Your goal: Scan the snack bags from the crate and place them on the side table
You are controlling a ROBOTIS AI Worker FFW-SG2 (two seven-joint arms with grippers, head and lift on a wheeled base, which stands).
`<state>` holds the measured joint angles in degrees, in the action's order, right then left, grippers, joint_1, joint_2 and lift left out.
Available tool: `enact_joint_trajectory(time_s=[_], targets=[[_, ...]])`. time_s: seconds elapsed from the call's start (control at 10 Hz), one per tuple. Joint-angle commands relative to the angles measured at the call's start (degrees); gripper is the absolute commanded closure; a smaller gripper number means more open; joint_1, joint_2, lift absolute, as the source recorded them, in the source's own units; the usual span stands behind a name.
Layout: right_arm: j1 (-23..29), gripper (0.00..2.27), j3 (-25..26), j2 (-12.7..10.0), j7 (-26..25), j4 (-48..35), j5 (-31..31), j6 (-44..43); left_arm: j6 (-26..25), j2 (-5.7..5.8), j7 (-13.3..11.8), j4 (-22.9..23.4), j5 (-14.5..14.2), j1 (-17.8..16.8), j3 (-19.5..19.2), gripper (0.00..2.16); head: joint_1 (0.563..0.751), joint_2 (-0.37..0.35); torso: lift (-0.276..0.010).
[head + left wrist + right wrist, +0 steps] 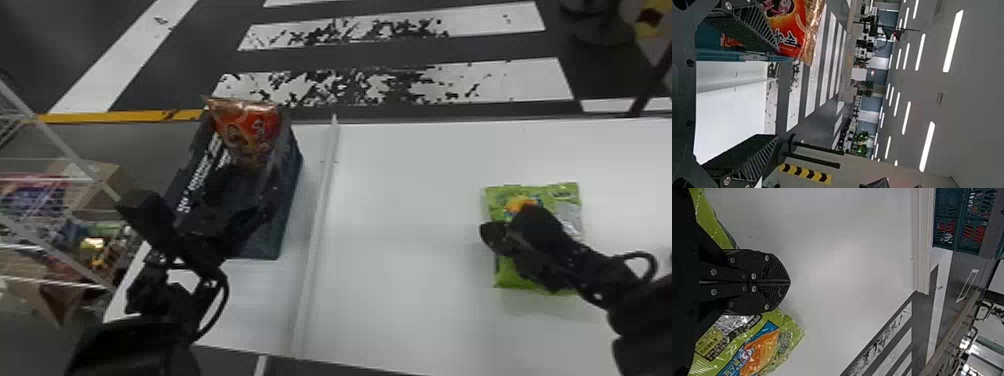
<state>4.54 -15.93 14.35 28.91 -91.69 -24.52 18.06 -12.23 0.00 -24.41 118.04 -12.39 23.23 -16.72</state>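
Place: a large indoor hall, by its look a lab or test space; which of the two, I cannot tell
Floor: dark grey, painted with broad white crosswalk-like bars [520, 80], scuffed in patches, and a yellow line [120, 117]
Shelving: white wire rack [67, 148] with a brown cardboard box [107, 175] and colourful packaged goods
Ceiling: pale grey, wide, hung with rows of long white strip lights [954, 41]
Far side: leafy green plants [862, 145]
Marking: yellow-and-black chevron strip [805, 174]
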Motion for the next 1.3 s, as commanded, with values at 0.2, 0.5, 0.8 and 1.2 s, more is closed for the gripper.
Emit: enact_joint_trajectory(time_s=[0.2, 0.5, 0.8, 1.2], targets=[[0.56, 2.25, 2.40, 1.12, 0.18, 0.20, 0.09, -0.35, -0.04, -0.15, -0.20, 0.00, 0.00, 0.06, 0.11, 0.10, 0.695, 0.166, -0.094], [0.65, 2.25, 4.24, 2.00, 0.27, 0.90, 0.35, -1.40, -0.04, -0.15, -0.20, 0.35, 0.00, 0.23, 0.20, 0.10, 0.695, 0.133, -0.094], [5.22, 2.20, 8.20, 2.44, 1.15, -5.78, 6.59, -3.51, -0.74, -0.15, -0.20, 0.62, 0.18, 0.23, 0.63, 0.10, 0.695, 0.116, -0.094], [14.44, 0.05, 22.35, 2.70, 1.06, -21.25, 22.32, 0.53, -0.74, -0.15, -0.20, 0.62, 0.27, 0.15, 0.81, 0.10, 0.695, 0.090, -0.094]])
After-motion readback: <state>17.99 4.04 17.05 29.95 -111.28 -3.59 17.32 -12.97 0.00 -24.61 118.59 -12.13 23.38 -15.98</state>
